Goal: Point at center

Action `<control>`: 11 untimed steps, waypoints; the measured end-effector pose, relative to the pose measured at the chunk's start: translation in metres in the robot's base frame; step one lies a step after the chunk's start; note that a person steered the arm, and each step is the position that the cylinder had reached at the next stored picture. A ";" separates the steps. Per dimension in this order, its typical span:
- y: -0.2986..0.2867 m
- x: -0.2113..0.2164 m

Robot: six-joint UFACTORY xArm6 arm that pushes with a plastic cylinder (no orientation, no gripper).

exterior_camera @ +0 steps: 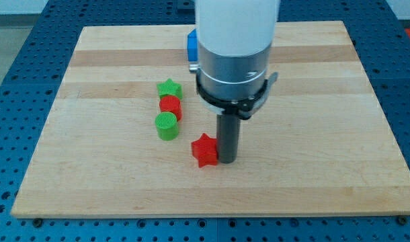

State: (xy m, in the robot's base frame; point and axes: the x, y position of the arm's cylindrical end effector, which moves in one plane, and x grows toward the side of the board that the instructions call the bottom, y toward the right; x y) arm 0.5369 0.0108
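Observation:
My tip (228, 158) rests on the wooden board (312, 134) a little below the board's middle, touching or almost touching the right side of a red star block (204, 150). To the upper left stand three blocks in a column: a green star (169, 88) at the top, a red cylinder (171, 106) in the middle and a green cylinder (167, 125) at the bottom. A blue block (191, 45) shows at the view's top, mostly hidden behind the arm's white and grey body (233, 54).
The board lies on a blue perforated table (17, 60) that shows on all sides. The arm's wide body hides the board's upper middle.

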 end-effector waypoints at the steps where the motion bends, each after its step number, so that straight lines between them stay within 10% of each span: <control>1: -0.023 0.000; 4: -0.070 0.000; 6: 0.036 0.002; 11: 0.035 -0.099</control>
